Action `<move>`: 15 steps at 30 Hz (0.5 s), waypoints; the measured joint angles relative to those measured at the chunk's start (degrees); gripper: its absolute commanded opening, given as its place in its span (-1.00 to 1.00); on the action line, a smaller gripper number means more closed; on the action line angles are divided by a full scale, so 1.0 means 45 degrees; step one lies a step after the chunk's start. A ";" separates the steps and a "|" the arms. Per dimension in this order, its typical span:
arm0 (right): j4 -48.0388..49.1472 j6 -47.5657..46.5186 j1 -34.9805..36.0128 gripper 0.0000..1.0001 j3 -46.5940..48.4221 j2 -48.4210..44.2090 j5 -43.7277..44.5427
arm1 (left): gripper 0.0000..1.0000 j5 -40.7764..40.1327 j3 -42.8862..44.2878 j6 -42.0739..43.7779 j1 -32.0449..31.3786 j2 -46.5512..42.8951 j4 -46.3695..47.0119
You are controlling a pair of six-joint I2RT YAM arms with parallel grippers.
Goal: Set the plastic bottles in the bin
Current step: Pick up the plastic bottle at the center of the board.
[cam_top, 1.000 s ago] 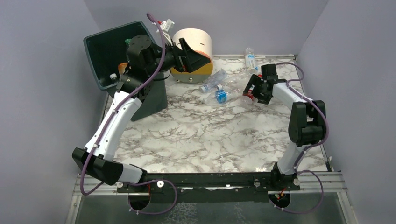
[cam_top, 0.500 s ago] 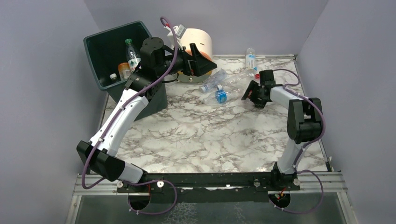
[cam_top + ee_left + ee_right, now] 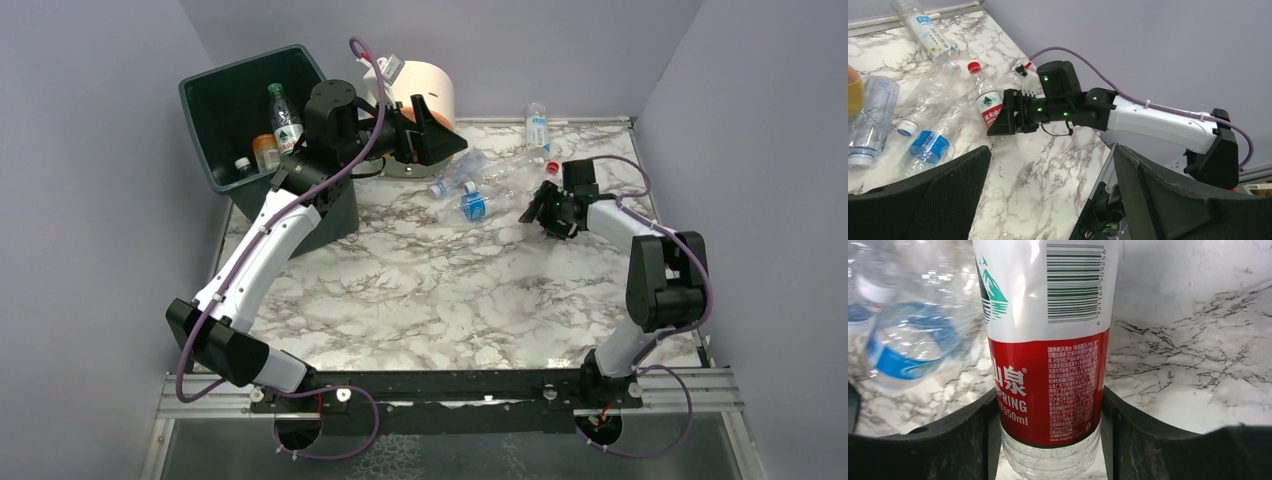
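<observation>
So the right gripper (image 3: 535, 210) is clamped on the red-label bottle (image 3: 1053, 390). In the right wrist view both fingers press against the red band of the label, one on each side, with the white part and the barcode sticking out past them. From the left wrist view that bottle is lying low on the worktop (image 3: 420, 290) with its red cap (image 3: 974, 66) pointing toward the far wall. Can't tell if it's fully resting or a hair off the surface.

Just beside it, on the side toward the bin, there's a crushed blue-label bottle (image 3: 472, 205), plus a couple of clear bottles (image 3: 455, 172) next to that. One more, the white-label bottle (image 3: 537, 125), lies near the far edge, apart from the pile.

The left gripper (image 3: 432, 140) hangs in the air with its fingers spread wide and nothing between them, right in front of the cream round drawer unit (image 3: 430, 80).

The bin (image 3: 215, 80) sits in the far left corner, tilted, with a green-capped bottle (image 3: 283, 120), an orange bottle (image 3: 265, 150) and a small white-capped bottle (image 3: 240, 165) inside.
</observation>
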 measured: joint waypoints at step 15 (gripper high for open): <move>-0.1044 -0.0520 0.0000 -0.05 0.0413 -0.3439 -0.0913 | 0.99 -0.0019 0.0034 0.0078 0.0000 0.0126 -0.0287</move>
